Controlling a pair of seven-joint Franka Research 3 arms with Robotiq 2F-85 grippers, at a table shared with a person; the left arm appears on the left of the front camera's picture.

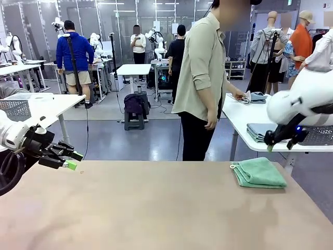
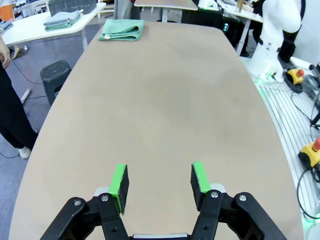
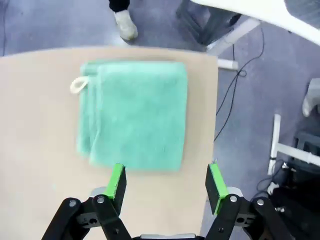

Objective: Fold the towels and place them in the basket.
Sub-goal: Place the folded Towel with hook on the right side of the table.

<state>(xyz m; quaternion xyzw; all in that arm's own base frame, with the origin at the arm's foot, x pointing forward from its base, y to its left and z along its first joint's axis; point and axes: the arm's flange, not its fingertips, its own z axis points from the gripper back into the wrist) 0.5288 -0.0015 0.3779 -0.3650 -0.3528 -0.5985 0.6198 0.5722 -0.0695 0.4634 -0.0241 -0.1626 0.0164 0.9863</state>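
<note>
Right wrist view: R gripper jaws apart, empty, hovering at edge of folded green towel near table corner. L gripper likewise spread, nothing held, over the table. Whitish loop at towel corner, prob. its label.

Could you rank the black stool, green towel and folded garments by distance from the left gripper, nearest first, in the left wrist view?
1. Black stool, picture left.
2. Green towel, far end of table.
3. Folded garments, white table beyond.
</note>
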